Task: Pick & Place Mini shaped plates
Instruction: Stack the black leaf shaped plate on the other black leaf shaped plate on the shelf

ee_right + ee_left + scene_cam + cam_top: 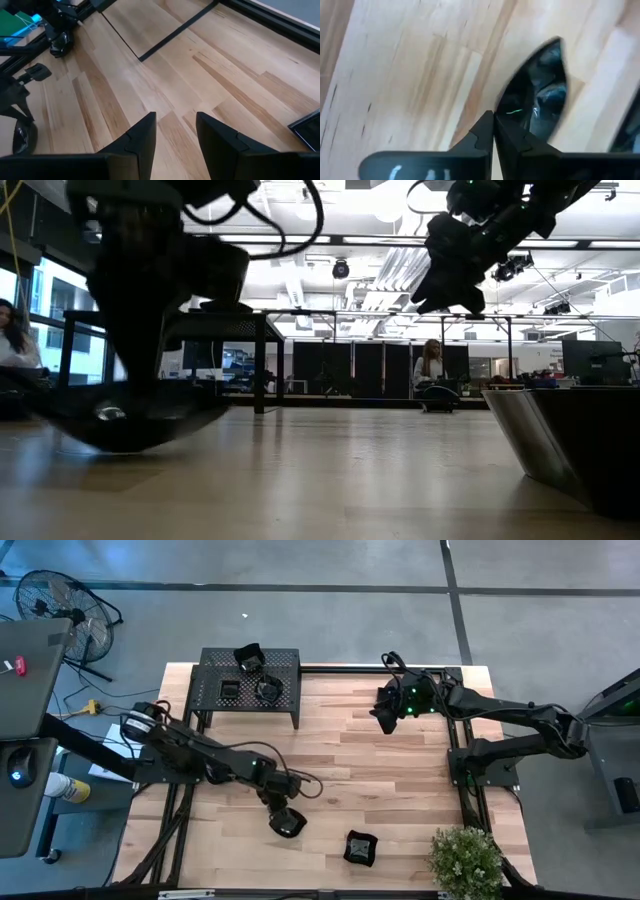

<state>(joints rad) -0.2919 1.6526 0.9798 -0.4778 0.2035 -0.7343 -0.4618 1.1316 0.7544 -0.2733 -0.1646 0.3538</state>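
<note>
A glossy black mini plate (290, 825) (545, 95) is in the air near the table's front, left of centre. My left gripper (281, 812) (493, 119) holds it, shut at its rim. In the low view this plate (120, 425) hangs under the dark arm, a little above the wood. A second, squarish mini plate (361, 848) (580, 450) rests flat on the table to its right. More plates (267, 691) lie on the black perforated rack (215, 675) at the far left. My right gripper (384, 720) (175, 131) hovers open above the far right, holding nothing. My left gripper has its two fingers closed together at the plate's rim (506, 106), on the edge nearest the arm. The fingers slant down from above, coming from the table's left. The rim between the fingertips is hidden by the fingers themselves. In the low view the plate's underside is a little above the table.
A potted plant (465, 858) stands at the near right corner. Black frame rails (462, 740) run along the table's right side and far edge. Bare wood lies between the two arms in the middle of the table (380, 780).
</note>
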